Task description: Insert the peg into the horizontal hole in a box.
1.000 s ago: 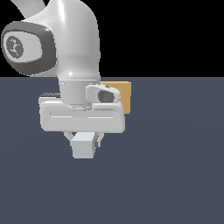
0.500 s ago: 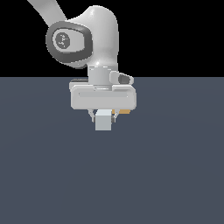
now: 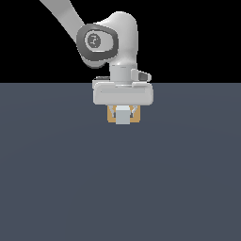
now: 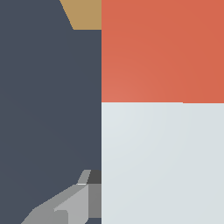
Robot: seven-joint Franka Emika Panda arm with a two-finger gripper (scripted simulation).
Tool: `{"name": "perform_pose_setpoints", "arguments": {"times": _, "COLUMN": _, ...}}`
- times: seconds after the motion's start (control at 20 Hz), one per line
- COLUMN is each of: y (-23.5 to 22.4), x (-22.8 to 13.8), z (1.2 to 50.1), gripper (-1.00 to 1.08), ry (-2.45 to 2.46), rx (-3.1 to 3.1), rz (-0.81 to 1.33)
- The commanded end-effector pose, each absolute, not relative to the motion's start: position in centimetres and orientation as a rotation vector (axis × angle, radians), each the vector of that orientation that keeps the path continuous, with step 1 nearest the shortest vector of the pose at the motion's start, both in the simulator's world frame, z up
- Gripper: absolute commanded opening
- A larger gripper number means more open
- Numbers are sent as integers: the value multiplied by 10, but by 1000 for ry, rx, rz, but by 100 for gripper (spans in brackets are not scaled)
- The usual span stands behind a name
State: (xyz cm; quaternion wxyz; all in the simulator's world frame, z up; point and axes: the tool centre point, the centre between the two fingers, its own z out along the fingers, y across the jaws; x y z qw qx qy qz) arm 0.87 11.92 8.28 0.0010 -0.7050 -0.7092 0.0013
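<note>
In the exterior view my gripper (image 3: 123, 114) is shut on the peg (image 3: 123, 116), whose light grey end face points toward the camera. Directly behind the peg sits the tan box (image 3: 111, 116), showing only as thin strips on either side of the peg. The hole is hidden behind the peg. In the wrist view the peg fills much of the picture, its red-orange half (image 4: 162, 50) leading toward the box (image 4: 85, 14) and its white half (image 4: 162, 162) by the finger (image 4: 70, 203).
The dark grey-blue table (image 3: 120, 188) spreads around the box. The white arm (image 3: 113, 42) rises above the gripper toward the exterior view's left.
The arm has carried the peg away from the camera and toward the exterior view's right, so the peg now lines up in front of the box.
</note>
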Motion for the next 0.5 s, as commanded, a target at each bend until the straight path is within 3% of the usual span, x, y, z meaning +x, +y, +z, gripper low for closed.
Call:
{"name": "perform_pose_setpoints", "arguments": {"times": 0.0, "y": 128, "x": 15, "z": 88, "gripper": -100, "ry": -2229, "rx": -2214, "rz": 0}}
{"name": "perform_pose_setpoints", "arguments": {"times": 0.45, "y": 136, "x": 19, "z": 90, "gripper": -100, "ry": -2232, "rx": -2211, "rz": 0}}
